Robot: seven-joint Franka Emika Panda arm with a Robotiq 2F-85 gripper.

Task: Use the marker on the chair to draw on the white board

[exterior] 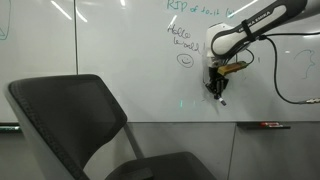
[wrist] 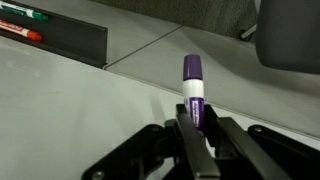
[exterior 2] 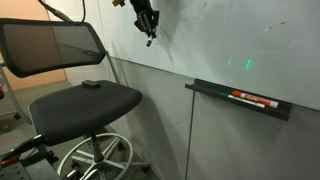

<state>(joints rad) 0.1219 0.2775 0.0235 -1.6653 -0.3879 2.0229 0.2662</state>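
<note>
One dark mesh-backed chair stands at eight o'clock before the glossy white board with green handwriting. At three o'clock the gripper pinches the purple, white-banded marker near the board, above a pen tray.

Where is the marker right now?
In the wrist view the slim purple-and-white marker sits clamped in the black end effector, by the glossy white wall board; in an exterior view it is below and right of the dark smiley face.
</note>
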